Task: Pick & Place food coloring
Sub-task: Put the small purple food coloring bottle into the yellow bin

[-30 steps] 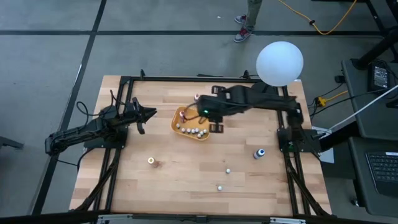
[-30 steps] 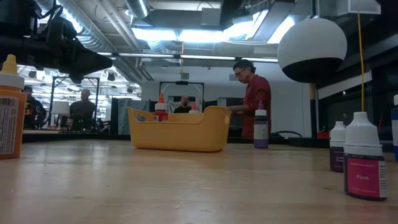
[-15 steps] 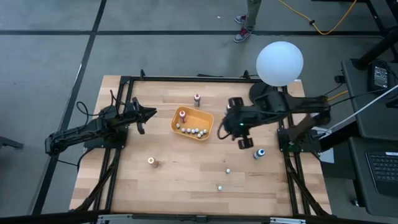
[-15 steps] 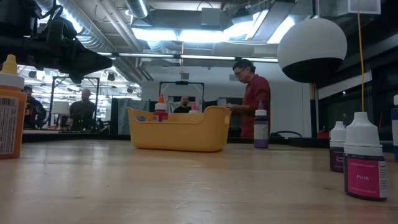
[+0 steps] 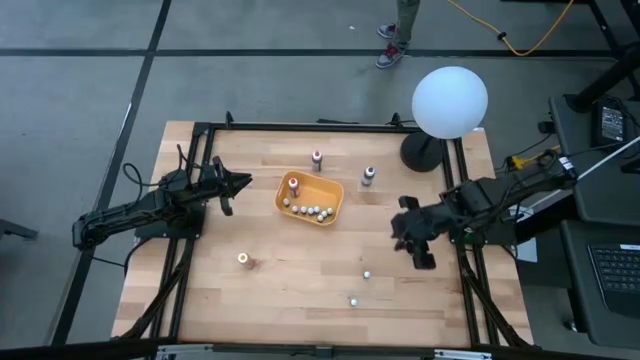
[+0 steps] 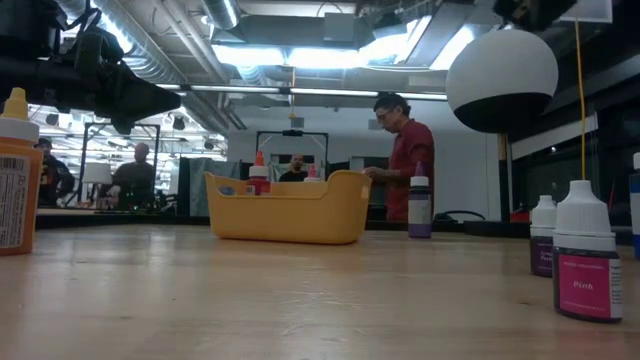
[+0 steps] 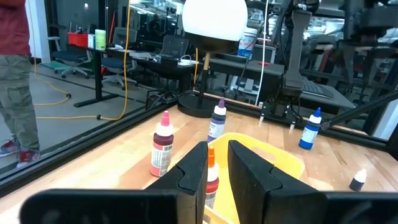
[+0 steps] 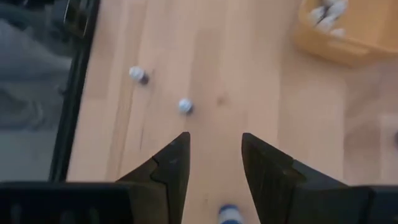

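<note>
The wooden worktop [image 5: 300, 290] carries an orange tray [image 5: 310, 199] near its middle, with several food coloring bottles [image 5: 310, 210] standing inside it. The white globe lamp [image 5: 450, 100] stands at the far right corner. The right end effector [image 5: 412, 238] hangs above the right side of the worktop, its fingers apart and holding nothing; a blue-topped bottle [image 8: 227, 213] shows just below it. The left end effector [image 5: 236, 184] waits left of the tray, fingers nearly together and empty. Other bottles stand loose: a red-topped [image 5: 317, 158], a purple-topped [image 5: 368, 176], an orange-topped [image 5: 243, 259], and two small ones [image 5: 367, 274] near the front.
</note>
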{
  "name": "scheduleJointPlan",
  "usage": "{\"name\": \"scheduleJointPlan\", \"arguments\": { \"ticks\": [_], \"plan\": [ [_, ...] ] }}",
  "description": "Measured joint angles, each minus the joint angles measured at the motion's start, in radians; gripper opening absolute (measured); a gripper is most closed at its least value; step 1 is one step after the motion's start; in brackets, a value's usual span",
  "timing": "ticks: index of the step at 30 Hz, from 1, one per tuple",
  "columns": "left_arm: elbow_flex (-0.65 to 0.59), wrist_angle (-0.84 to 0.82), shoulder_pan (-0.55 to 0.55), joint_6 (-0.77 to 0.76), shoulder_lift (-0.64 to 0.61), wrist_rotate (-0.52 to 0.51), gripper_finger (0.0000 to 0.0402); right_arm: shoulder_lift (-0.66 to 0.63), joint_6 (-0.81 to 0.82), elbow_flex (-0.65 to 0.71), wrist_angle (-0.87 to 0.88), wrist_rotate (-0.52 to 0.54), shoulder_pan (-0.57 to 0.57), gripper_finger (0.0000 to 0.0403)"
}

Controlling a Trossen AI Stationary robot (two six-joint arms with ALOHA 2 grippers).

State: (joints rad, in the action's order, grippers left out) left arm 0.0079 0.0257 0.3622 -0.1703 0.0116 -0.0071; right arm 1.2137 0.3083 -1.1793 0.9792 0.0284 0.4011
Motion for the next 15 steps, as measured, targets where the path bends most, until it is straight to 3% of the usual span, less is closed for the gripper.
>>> {"name": "scheduleJointPlan", "arguments": {
  "ticks": [10,15],
  "plan": [
    [0.0,0.0,0.0,0.0,0.0,0.0,0.006,0.003,-0.272,0.01,-0.041,0.004,0.041,0.0146],
    [0.0,0.0,0.0,0.0,0.0,0.0,0.0057,0.005,-0.313,0.025,-0.113,0.003,0.024,0.0152]
  ]
}}
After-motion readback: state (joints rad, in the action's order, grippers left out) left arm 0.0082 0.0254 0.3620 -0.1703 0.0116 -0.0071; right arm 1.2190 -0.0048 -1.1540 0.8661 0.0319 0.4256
